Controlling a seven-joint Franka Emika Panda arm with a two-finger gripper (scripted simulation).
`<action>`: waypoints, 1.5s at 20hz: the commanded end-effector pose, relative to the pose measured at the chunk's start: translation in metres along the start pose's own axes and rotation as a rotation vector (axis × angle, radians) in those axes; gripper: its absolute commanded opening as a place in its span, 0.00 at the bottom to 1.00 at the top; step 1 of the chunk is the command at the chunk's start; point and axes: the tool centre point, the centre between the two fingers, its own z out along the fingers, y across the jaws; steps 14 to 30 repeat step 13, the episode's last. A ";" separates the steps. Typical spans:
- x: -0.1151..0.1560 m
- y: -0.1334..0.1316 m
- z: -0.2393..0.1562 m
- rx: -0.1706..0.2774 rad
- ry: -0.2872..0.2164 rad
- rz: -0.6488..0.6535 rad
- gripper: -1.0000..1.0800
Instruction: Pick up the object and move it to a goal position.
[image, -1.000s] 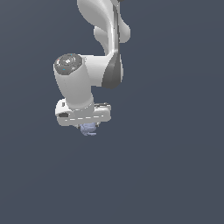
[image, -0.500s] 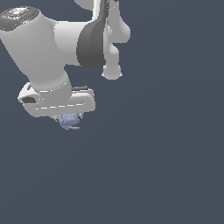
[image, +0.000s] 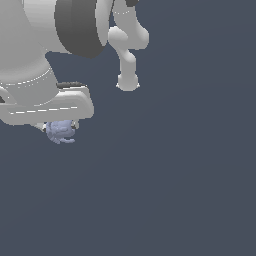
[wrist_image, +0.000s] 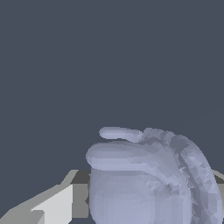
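Well, the smooth white tool (image: 59, 126) is clenching the object (image: 61, 131), a pale lavender-blue lump (wrist_image: 148, 179) of rounded lobes and a ridged curl, which is hanging just beneath the glossy arm against plain dark grey

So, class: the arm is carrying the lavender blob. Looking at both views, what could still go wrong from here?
1. The object is lumpy, with curled ridged lobes, and much of it hangs below the gripper. Such an uneven contact could let it twist or slip out.
2. In the wrist view the object fills the lower frame, hiding most of the fingers, so slipping would be hard to notice.
3. No goal marker shows in either view, so placement cannot be checked here.
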 end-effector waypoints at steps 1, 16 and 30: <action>0.002 0.005 -0.008 0.000 -0.001 -0.001 0.00; 0.006 0.013 -0.021 0.000 -0.001 0.000 0.00; 0.006 0.013 -0.021 0.000 -0.001 0.000 0.00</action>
